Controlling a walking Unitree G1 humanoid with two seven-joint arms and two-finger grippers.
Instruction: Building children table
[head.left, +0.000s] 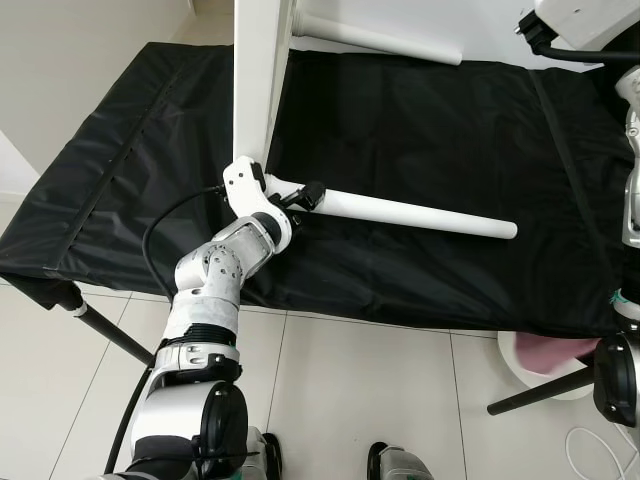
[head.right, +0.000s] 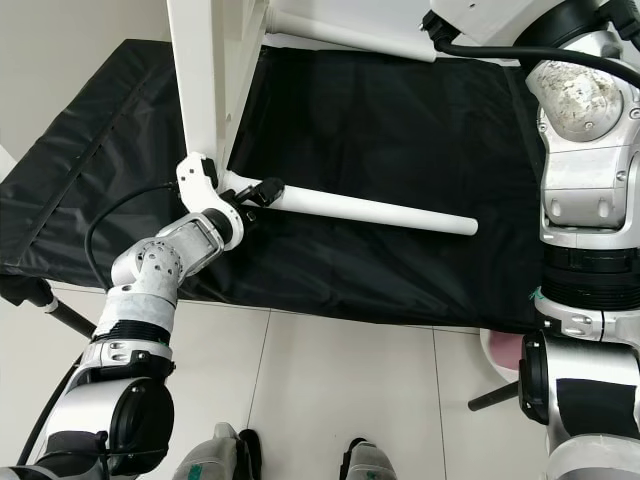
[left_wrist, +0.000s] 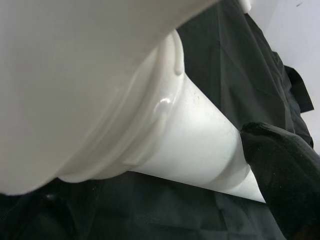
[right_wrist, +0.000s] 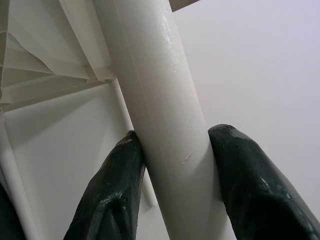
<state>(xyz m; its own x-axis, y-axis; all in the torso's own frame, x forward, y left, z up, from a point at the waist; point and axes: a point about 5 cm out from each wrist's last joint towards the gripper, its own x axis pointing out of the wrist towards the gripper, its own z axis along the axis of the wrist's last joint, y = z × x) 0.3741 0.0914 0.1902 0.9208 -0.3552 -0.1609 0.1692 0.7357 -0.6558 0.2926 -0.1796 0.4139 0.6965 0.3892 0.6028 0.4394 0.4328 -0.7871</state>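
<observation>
Standing on its edge on the black cloth-covered work surface (head.left: 430, 140), the white children's table (head.left: 258, 75) is seen with its underside turned toward the right, so that its legs stick out sideways. Three legs can be counted: a near leg (head.left: 420, 213) running rightward just above the cloth, a far leg (head.left: 380, 38) at the far edge of the scene, and a higher leg in the right hand. Whether more legs are fitted cannot be told.

The near leg is gripped at its base by the left hand (head.left: 308, 195), right beside the collar where the leg meets the table's corner; in the left wrist view one black finger (left_wrist: 285, 170) is pressed against the leg just beyond that collar (left_wrist: 150, 125). The higher leg is clasped by the right hand (right_wrist: 172, 172), whose two black fingers close on either side of the tube, with the ribbed underside of the table behind.

The step in hand is judged to be the seating of the near leg into its socket. The next move would call for the leg to be kept in line with the socket and turned or pushed home, while the table is steadied by the right hand so that it is not tipped over.

A pink-filled white tub (head.left: 550, 360) stands on the tiled floor (head.left: 360, 390) at the near right.
</observation>
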